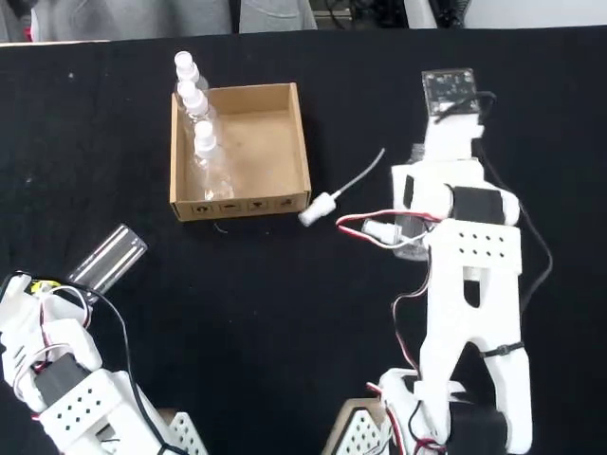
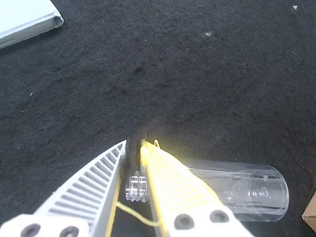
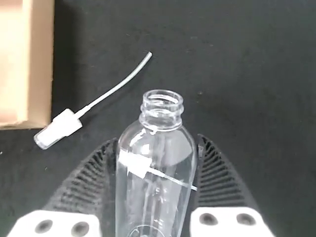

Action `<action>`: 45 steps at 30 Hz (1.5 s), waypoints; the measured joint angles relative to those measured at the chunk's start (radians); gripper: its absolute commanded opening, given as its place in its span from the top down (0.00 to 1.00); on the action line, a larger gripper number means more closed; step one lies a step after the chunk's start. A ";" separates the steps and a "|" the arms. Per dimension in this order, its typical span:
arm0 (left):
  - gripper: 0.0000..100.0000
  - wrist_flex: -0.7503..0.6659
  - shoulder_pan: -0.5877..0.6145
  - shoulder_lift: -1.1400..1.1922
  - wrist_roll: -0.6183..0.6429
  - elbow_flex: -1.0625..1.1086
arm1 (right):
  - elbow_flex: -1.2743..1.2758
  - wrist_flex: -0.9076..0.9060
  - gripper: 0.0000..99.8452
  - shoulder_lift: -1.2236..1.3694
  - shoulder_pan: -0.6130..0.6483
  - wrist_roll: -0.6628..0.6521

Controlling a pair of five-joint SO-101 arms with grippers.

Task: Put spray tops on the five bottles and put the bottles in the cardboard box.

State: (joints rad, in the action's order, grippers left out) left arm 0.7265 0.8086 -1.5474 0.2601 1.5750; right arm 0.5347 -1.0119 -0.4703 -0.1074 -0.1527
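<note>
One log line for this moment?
box: three capped bottles; left end effector: closed, empty, above bare bottle; right end effector: grips open bottle; spray top: beside box

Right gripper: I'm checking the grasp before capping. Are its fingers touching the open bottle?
Touching. The right wrist view shows the right gripper holding the open bottle, both fingers pressed against its sides.

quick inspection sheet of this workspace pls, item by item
surface: black cloth
job's things: cardboard box holds three topped bottles along one wall; loose spray top lies beside it
clutter: pale flat thing on the cloth
grippers: left gripper shut, empty, above clear bottle's neck; right gripper shut on open bottle
cables: red and white wires on the arms
surroundings: grey fabric beyond the far edge
</note>
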 measured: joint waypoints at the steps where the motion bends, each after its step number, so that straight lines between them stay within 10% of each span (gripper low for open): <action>1: 0.96 0.000 0.000 0.000 0.000 0.000 | 0.012 0.014 0.91 0.000 -0.005 0.012; 13: 0.96 0.000 0.000 0.000 0.000 0.000 | 0.302 0.519 0.91 0.000 -0.025 0.084; 29: 0.96 0.000 0.000 0.000 0.000 0.000 | 0.313 0.766 0.91 0.106 -0.025 0.135; 45: 0.96 0.000 0.000 0.000 0.000 0.000 | 0.313 0.497 0.91 0.141 0.021 0.094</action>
State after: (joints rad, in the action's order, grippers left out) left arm 0.7265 0.8086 -1.5474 0.2601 1.5750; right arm 0.8477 -0.5148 -0.3291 -0.0859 -0.0591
